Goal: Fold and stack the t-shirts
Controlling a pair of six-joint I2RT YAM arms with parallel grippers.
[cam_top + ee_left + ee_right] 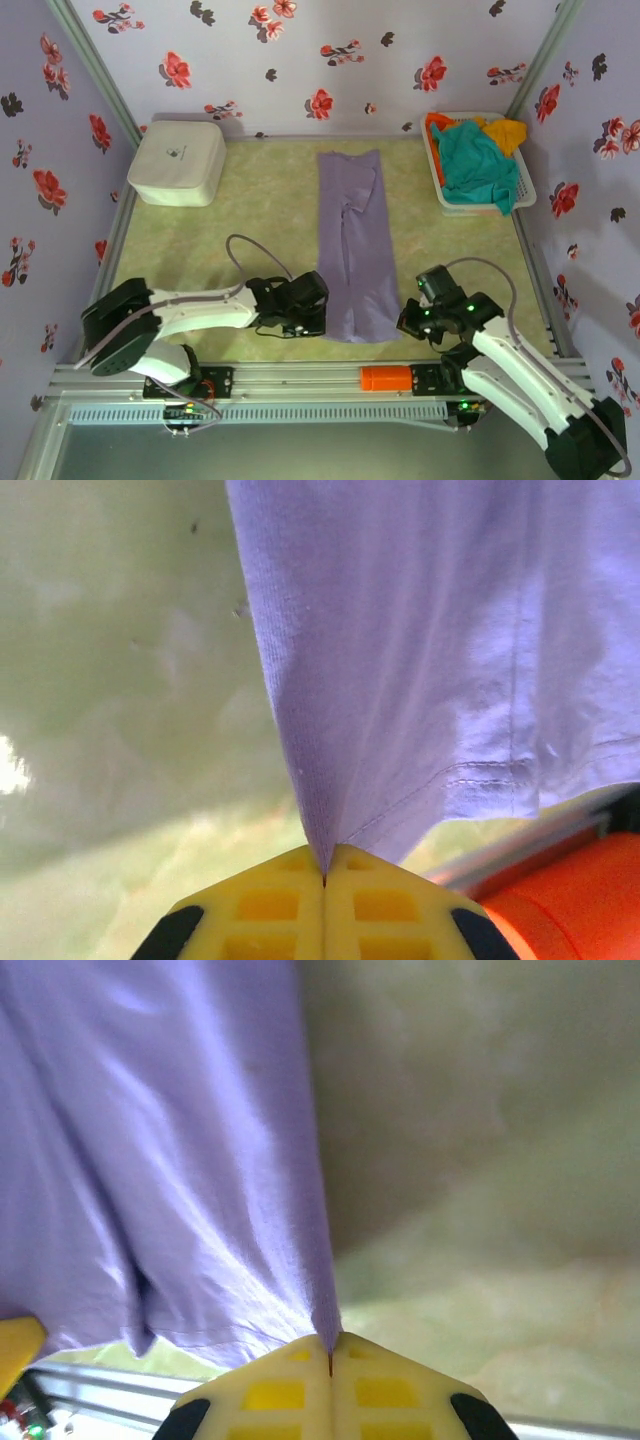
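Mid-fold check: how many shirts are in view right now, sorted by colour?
purple shirt: 1
teal shirt: 1
orange shirt: 1
yellow shirt: 1
Total: 4 shirts. The last three are heaped in the basket, so any more buried under them cannot be told.

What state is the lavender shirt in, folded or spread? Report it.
Partly folded: the lavender shirt lies as a narrow lengthwise strip, no sleeves sticking out. The left gripper and right gripper pinch its near corners.

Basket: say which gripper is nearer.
Right. Right gripper pinches the shirt at its near right corner, below the basket; left gripper pinches the near left corner, farther off.
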